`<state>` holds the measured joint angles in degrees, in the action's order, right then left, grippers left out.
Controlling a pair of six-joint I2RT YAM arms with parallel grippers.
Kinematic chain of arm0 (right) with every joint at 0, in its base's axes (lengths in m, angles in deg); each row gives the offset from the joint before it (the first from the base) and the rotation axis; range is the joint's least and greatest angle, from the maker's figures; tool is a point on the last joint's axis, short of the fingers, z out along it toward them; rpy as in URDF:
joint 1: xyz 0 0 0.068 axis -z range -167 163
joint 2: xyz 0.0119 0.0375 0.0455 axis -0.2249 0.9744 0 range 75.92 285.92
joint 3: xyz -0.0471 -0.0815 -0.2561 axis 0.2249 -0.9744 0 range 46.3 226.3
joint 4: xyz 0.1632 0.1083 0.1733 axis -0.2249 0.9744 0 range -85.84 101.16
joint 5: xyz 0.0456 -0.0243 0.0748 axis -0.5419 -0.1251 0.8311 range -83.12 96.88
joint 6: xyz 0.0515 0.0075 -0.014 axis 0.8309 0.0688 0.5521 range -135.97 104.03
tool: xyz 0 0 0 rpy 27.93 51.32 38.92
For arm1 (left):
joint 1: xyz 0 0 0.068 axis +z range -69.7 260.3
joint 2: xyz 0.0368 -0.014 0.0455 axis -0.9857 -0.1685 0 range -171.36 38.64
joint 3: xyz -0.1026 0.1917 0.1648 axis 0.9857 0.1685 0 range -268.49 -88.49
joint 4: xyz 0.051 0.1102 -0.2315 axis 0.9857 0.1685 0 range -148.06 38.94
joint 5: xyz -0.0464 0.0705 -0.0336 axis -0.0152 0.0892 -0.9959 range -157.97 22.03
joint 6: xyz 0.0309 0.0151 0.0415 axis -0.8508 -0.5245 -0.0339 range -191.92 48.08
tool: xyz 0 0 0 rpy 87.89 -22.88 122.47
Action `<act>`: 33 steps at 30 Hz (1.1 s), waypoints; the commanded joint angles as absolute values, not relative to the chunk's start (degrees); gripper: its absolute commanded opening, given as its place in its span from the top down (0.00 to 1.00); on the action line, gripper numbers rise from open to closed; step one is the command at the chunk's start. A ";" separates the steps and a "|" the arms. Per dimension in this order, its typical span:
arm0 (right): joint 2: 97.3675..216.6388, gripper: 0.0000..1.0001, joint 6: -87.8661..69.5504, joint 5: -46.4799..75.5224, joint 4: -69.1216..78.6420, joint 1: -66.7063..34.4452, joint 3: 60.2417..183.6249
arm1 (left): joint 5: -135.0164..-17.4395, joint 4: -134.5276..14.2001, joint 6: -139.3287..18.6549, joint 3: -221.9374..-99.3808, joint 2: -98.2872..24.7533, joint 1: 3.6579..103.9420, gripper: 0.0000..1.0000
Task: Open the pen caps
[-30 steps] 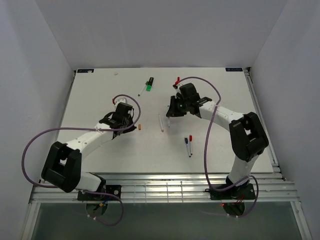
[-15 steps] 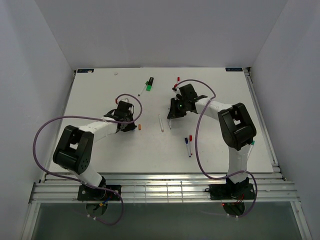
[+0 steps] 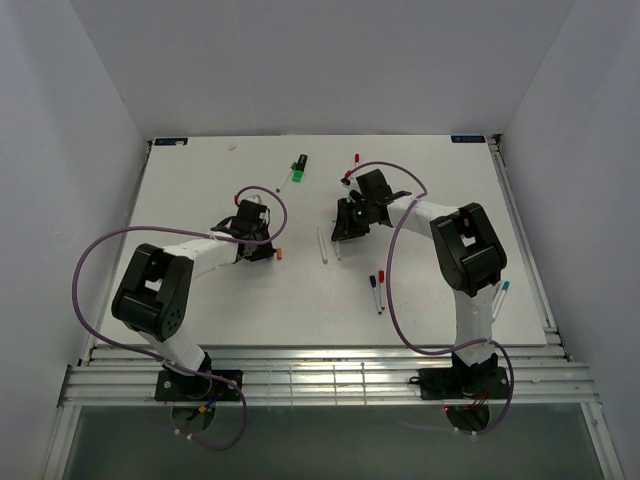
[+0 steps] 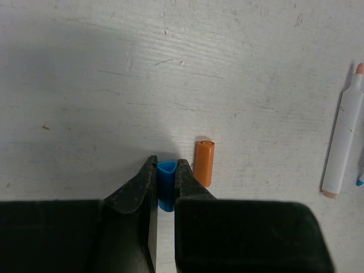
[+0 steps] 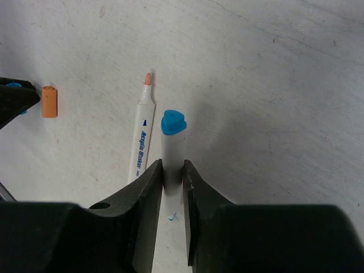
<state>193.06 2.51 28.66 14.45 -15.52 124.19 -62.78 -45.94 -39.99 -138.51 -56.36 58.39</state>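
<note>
Both arms have sunk low over the worktop's (image 3: 200, 200) middle, left end effector (image 4: 165, 165) clenched on the small blue plastic cap (image 4: 165, 187), right end effector (image 5: 172, 165) grasping its thin white pen barrel (image 5: 173, 148): uncapped, probably set-down next.

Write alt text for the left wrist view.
The left gripper is shut on a blue cap over the white table. An orange cap lies just right of it; an uncapped white pen with an orange tip lies at the right edge.

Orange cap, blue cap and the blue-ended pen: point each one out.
orange cap (image 4: 204, 163), left wrist view, middle of its side.
blue cap (image 4: 166, 182), left wrist view, side wall below its rim.
blue-ended pen (image 5: 173, 152), right wrist view, white barrel.
</note>
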 commanded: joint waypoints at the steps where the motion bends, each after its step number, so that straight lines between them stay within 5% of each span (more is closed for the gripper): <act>1: 194.05 0.72 2.22 30.35 13.66 -15.57 125.49 | -63.22 -46.81 -40.36 -140.26 -56.89 58.77 0.84; 24: 192.12 0.59 1.78 30.61 12.34 -15.92 124.08 | -63.48 -47.43 -39.84 -139.38 -56.64 60.17 0.60; 33: 177.19 0.52 -1.03 19.46 15.58 -15.74 119.78 | -63.57 -43.39 -38.96 -140.96 -49.79 60.26 0.56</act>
